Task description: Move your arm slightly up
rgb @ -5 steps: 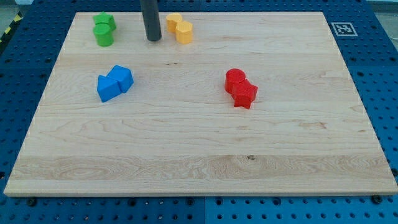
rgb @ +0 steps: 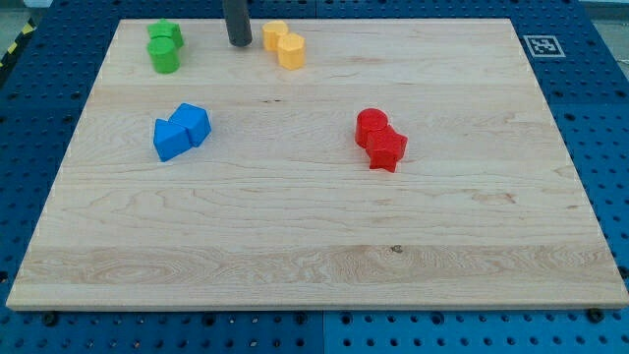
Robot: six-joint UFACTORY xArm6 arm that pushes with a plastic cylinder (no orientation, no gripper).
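My tip [rgb: 238, 43] rests on the wooden board [rgb: 314, 226] near the view's top edge, between two pairs of blocks. The green pair [rgb: 164, 46], a block and a cylinder, lies to its left. The yellow pair [rgb: 283, 44] lies just to its right, a small gap away. The blue pair [rgb: 181, 131], a triangular block and a cube-like block touching, sits lower left of the tip. The red pair [rgb: 380, 140], a cylinder and a star-like block touching, sits in the middle right of the board.
The board lies on a blue pegboard table [rgb: 609, 118]. A black-and-white marker tag [rgb: 540, 45] is at the board's top right corner.
My tip has moved a short way toward the view's top. No block has moved.
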